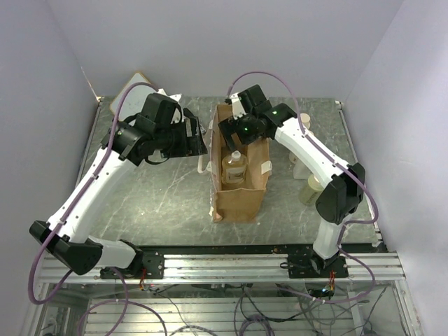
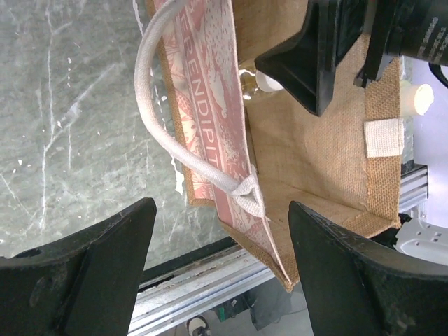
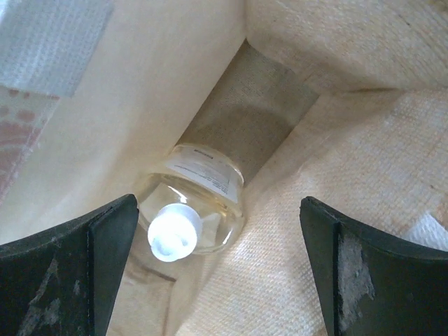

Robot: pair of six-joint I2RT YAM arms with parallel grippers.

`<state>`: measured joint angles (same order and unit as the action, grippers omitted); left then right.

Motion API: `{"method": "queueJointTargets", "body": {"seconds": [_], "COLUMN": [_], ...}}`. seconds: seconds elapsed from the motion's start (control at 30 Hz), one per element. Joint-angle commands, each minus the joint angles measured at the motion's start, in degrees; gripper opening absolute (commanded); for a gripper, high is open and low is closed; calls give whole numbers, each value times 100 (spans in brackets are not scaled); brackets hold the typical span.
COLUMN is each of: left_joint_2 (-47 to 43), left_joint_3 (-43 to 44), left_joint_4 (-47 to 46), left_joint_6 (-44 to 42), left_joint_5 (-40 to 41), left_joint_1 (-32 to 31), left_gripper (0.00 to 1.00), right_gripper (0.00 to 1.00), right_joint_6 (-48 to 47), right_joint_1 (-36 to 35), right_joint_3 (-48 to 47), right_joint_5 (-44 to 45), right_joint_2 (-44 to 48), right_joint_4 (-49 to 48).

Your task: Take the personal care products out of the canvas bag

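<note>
The tan canvas bag (image 1: pixel 241 192) stands mid-table with its mouth open. A translucent yellowish bottle (image 1: pixel 234 168) with a cream cap stands inside it. In the right wrist view the bottle (image 3: pixel 199 203) is below and between the fingers, nearer the left one. My right gripper (image 1: pixel 236 133) is open over the bag's far end, reaching into it (image 3: pixel 217 273). My left gripper (image 1: pixel 199 140) is open at the bag's left rim. In the left wrist view the bag's near wall (image 2: pixel 231 175) and its cream strap (image 2: pixel 161 133) lie between the spread fingers (image 2: pixel 222 266), untouched.
Three bottles stand on the table right of the bag: one at the back (image 1: pixel 303 122), one white (image 1: pixel 301 168), one yellowish (image 1: pixel 311 190). A wood-framed whiteboard (image 1: pixel 131 87) leans at the back left. The aluminium rail (image 1: pixel 224 266) runs along the near edge.
</note>
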<state>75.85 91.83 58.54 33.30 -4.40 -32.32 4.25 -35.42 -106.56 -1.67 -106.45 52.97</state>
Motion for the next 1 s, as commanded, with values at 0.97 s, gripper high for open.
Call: {"method": "queueJointTargets", "body": {"seconds": [0.97], "left_joint_2": [975], "left_joint_3": [898], "left_joint_4": [383], "left_joint_6": [-1496], "left_joint_5": [531], "left_joint_1": [604], "left_gripper": [88], "right_gripper": [74], "right_joint_6": [-5283], "right_joint_1": [37], "right_joint_3": [1801], "right_joint_5": [-2163], "right_joint_2": [-51], "right_joint_4": [-843]}}
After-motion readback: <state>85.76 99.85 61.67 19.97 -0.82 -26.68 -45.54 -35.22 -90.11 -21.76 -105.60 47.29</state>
